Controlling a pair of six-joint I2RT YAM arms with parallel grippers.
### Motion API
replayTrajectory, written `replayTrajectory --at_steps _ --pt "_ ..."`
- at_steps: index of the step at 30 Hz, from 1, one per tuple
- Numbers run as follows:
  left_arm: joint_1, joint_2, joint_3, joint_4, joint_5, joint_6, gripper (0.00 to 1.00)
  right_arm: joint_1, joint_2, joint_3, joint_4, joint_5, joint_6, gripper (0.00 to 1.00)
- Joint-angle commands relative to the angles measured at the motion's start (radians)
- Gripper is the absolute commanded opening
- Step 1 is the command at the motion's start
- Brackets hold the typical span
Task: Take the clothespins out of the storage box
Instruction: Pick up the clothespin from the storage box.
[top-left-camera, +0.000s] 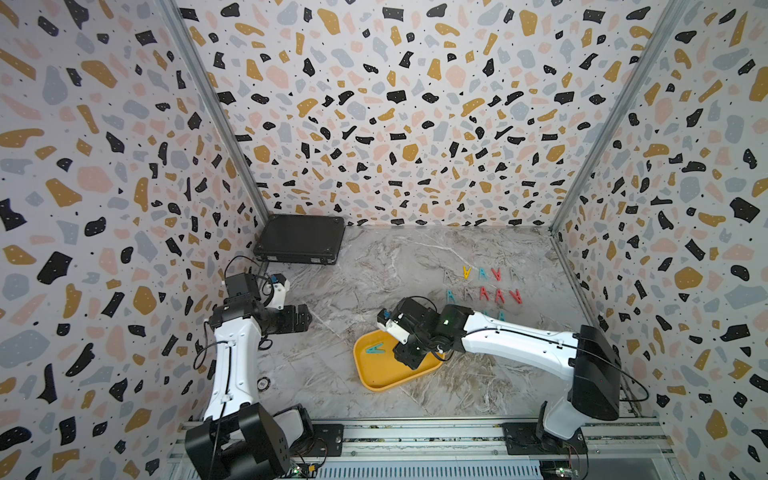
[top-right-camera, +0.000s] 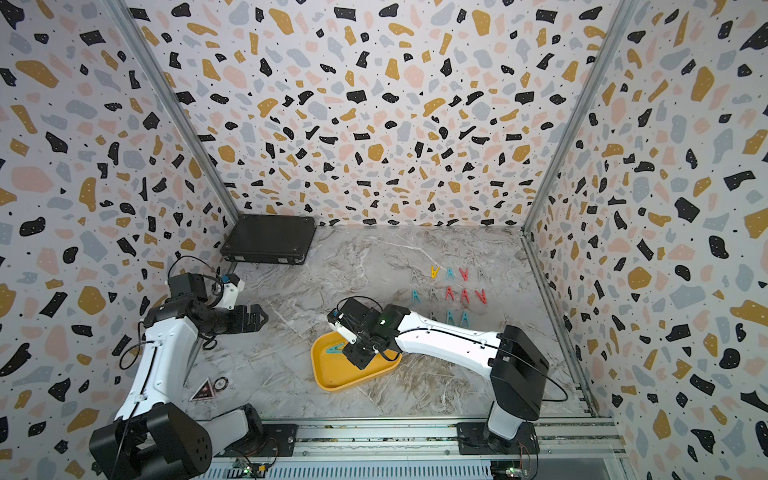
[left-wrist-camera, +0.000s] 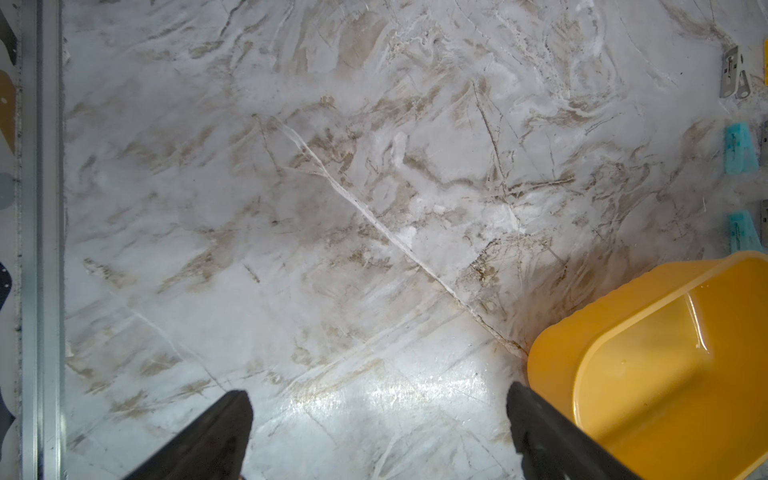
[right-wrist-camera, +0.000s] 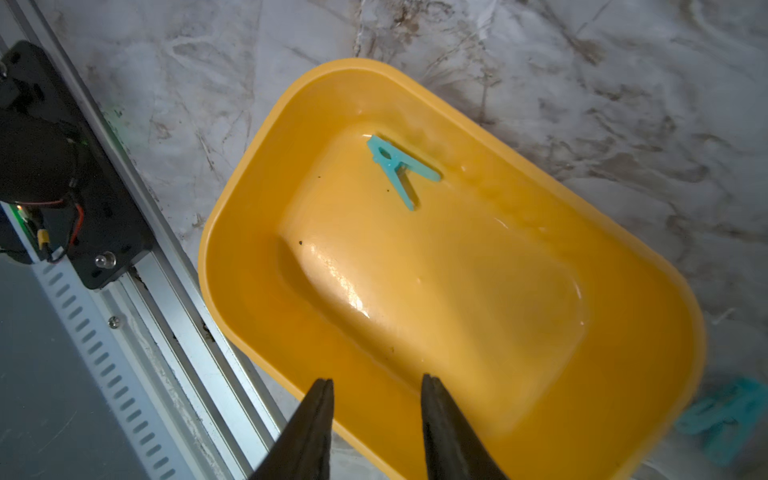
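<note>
The yellow storage box (top-left-camera: 376, 376) (top-right-camera: 334, 376) lies near the table's front, and one teal clothespin (top-left-camera: 375, 348) (top-right-camera: 334, 348) (right-wrist-camera: 397, 168) rests flat inside it near a far corner. My right gripper (top-left-camera: 406, 358) (top-right-camera: 359, 359) (right-wrist-camera: 377, 379) hovers over the box's right half, partly open, with nothing between its fingers. Several other clothespins (top-left-camera: 498, 296) (top-right-camera: 463, 296) lie in rows on the table behind it, in teal, red, grey and one yellow (top-left-camera: 466, 272). Left of the box (left-wrist-camera: 665, 374), my left gripper (top-left-camera: 305, 318) (top-right-camera: 259, 318) (left-wrist-camera: 378, 388) is wide open and empty above bare marble.
A flat black hard case (top-left-camera: 301, 239) (top-right-camera: 269, 239) sits in the back left corner. A metal rail (top-left-camera: 415, 436) carrying both arm bases runs along the front edge. Patterned walls close in three sides. A small round disc (top-left-camera: 262, 384) lies on the table near the left arm.
</note>
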Motion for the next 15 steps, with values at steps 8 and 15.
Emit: replayTrajectory --at_steps 8,15 --pt "0.006 0.001 -0.005 -0.015 0.118 0.034 1.00 0.009 0.163 0.108 0.010 -0.016 -0.154 0.40" --pt "0.005 0.002 -0.005 -0.011 0.095 0.032 1.00 0.009 0.266 0.167 -0.003 0.027 -0.217 0.40"
